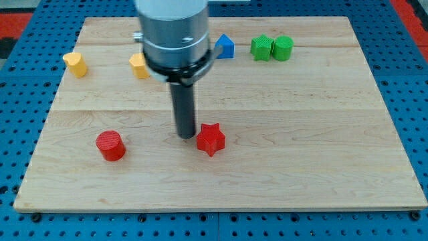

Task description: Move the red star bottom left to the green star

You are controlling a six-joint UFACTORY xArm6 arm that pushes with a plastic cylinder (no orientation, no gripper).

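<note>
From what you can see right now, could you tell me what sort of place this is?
Probably a robotics lab bench: a wooden board on a blue perforated base, small coloured blocks like the red star, and my tip beside it.

1. I can read no text, label, brand name, number or sign anywhere in my camera view.
2. The pale wooden board (321,134) shows only bare grain, with no print on it.
3. The small coloured plastic blocks carry no markings that I can make out.
</note>
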